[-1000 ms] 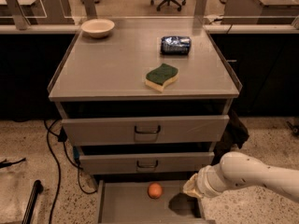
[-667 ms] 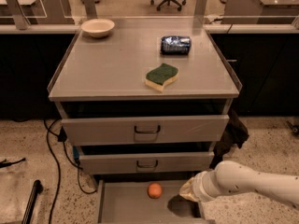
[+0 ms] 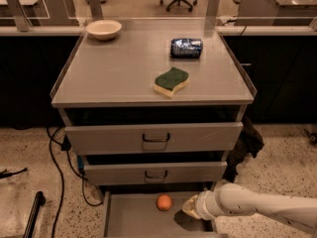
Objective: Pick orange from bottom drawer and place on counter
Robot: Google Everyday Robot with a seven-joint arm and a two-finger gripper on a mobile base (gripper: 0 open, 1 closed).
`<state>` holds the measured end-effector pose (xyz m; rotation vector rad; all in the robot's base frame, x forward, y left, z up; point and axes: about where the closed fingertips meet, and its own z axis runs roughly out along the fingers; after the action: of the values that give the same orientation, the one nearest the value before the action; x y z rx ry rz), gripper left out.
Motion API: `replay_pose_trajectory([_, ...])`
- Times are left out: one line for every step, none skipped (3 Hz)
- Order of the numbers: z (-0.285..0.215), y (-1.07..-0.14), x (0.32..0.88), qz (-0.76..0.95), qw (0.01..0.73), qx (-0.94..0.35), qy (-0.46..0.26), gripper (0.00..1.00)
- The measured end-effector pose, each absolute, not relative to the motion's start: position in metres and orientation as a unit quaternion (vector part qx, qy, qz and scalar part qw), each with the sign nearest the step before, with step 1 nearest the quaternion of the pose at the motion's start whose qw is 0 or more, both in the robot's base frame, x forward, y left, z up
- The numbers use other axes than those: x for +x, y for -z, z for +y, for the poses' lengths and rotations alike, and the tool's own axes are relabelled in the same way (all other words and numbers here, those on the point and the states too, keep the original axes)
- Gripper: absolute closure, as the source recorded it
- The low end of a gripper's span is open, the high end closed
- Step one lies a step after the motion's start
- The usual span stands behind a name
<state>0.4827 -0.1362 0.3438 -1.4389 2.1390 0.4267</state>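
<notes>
The gripper is seen low over the right part of the bottom drawer, at the end of a pale arm that enters from the right. Whether it is spread or pressed together cannot be told. The orange lies just beside it to the left, on the drawer's flat floor near the back, apart from the gripper and not yet held.

The fruit is judged to be light, firm and smooth-skinned. Being round, it is likely to roll on the bare metal if nudged from one side. A hold across its widest part, with pressure from opposite sides, is advised, and only a moderate squeeze is needed.

Above the drawer, two closed drawer fronts are stacked. The counter carries a green sponge, a dark blue packet and a cream bowl.
</notes>
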Motion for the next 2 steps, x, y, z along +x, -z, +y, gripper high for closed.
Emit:
replay_pose_trajectory([-0.1228, -0.2869, 0.4951, 0.796, 0.264, -0.514, -0.179, 1.00])
replay_pose_trajectory([-0.1230, -0.2820, 0.4961, 0.796, 0.263, -0.515, -0.178, 1.00])
